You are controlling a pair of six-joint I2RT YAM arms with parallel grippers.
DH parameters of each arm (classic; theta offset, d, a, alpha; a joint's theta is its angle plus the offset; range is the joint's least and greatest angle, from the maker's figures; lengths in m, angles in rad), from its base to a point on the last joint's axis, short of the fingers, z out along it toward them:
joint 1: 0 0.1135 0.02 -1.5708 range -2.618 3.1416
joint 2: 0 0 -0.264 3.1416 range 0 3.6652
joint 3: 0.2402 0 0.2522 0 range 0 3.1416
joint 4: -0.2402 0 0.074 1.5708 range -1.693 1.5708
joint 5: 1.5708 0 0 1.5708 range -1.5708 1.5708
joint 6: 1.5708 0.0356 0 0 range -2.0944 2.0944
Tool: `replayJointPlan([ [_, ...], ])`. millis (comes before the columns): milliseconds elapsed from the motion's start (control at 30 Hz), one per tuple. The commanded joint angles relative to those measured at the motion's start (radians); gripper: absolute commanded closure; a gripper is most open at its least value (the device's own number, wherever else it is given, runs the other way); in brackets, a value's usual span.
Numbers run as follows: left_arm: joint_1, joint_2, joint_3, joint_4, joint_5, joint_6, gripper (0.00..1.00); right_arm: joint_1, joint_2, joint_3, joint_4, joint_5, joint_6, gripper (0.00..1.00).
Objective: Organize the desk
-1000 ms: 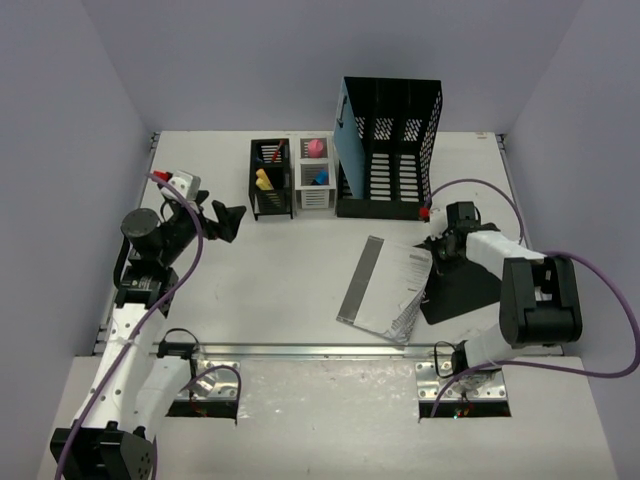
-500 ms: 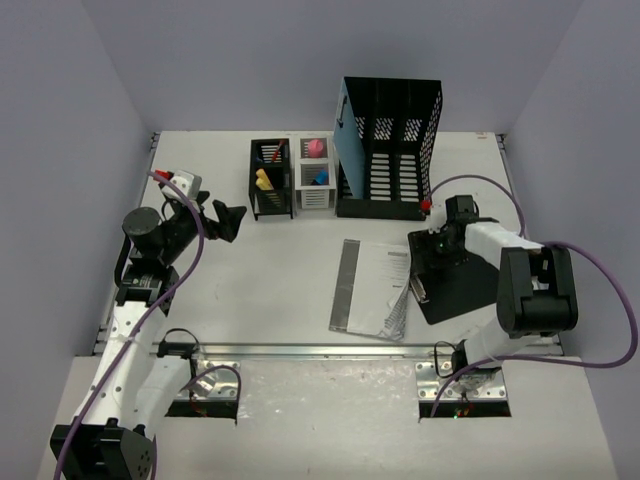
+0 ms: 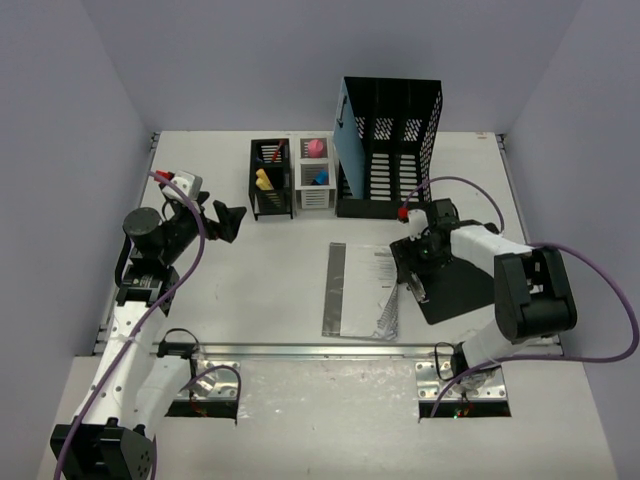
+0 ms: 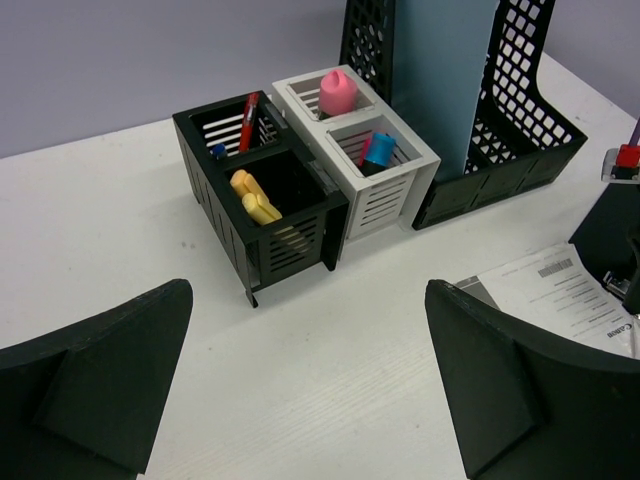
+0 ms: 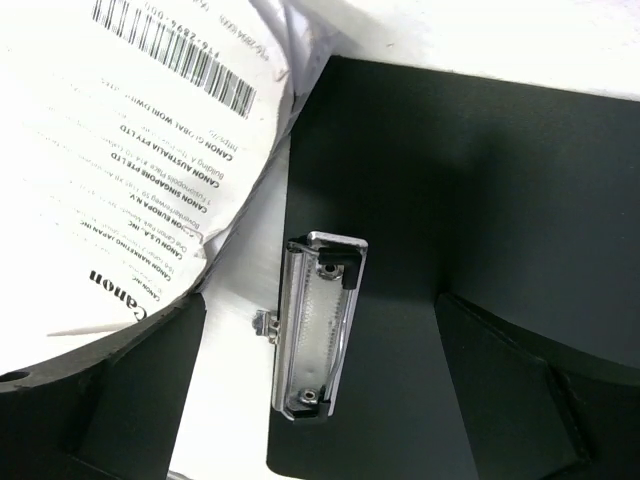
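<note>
On the white desk (image 3: pixel 270 300) between lilac walls (image 3: pixel 60 150), the right gripper (image 3: pixel 413 262) hangs spread over the clip (image 5: pixel 315 325) of the black clipboard (image 3: pixel 465 290), seemingly gripping nothing, the manual (image 3: pixel 360 290) lying alongside. The left gripper (image 3: pixel 222 222), also spread, waits aside near the pen holders (image 3: pixel 272 180), leaving room.

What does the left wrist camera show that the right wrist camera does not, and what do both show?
Only the left wrist: the black organizer with yellow markers, the white organizer and the black file rack. Both: the metal clip of the black clipboard, the printed booklet and the white desk.
</note>
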Motion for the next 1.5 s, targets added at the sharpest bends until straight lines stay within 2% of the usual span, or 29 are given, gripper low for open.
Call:
replayJointPlan([
  [0,-0.005,-0.007,-0.005,0.037,0.001,0.012,0.0,0.022,-0.025,-0.02,-0.024,-0.008,-0.022,0.01],
  [100,-0.007,-0.01,0.0,0.039,0.004,0.008,0.0,0.022,-0.039,-0.026,-0.04,0.024,-0.022,0.02],
  [300,-0.007,-0.023,-0.006,0.04,0.001,0.007,0.0,0.025,-0.078,-0.079,-0.043,0.073,-0.03,0.27],
  [667,-0.005,-0.033,-0.019,0.04,-0.008,0.005,0.0,0.084,-0.076,-0.132,0.011,0.113,-0.005,0.35],
  [867,-0.005,-0.034,-0.019,0.04,-0.008,0.005,0.0,0.124,-0.04,-0.144,0.055,0.165,0.028,0.48],
  [900,-0.005,-0.036,-0.02,0.039,-0.008,0.008,0.0,0.127,-0.04,-0.153,0.06,0.174,0.033,0.56],
  [1000,-0.005,-0.04,-0.019,0.034,-0.01,0.01,0.0,0.138,-0.049,-0.159,0.057,0.193,0.047,0.63],
  [1067,-0.005,-0.04,-0.02,0.036,-0.008,0.005,0.0,0.149,-0.068,-0.164,0.046,0.193,0.062,0.72],
  [1133,-0.005,-0.04,-0.02,0.039,-0.007,0.001,0.0,0.158,-0.089,-0.172,0.039,0.193,0.067,0.86],
  [1167,-0.005,-0.042,-0.02,0.04,-0.005,-0.004,0.0,0.161,-0.094,-0.172,0.026,0.194,0.07,0.99],
  [1267,-0.005,-0.048,-0.015,0.034,0.006,-0.005,0.0,0.163,-0.143,-0.153,-0.021,0.193,0.067,0.99],
  [1367,-0.005,-0.063,-0.022,0.028,0.033,-0.001,0.0,0.161,-0.21,-0.063,-0.116,0.164,0.067,0.99],
  [1467,-0.007,-0.077,-0.028,0.033,0.081,-0.001,0.01,0.163,-0.292,0.033,-0.219,0.077,0.068,0.99],
])
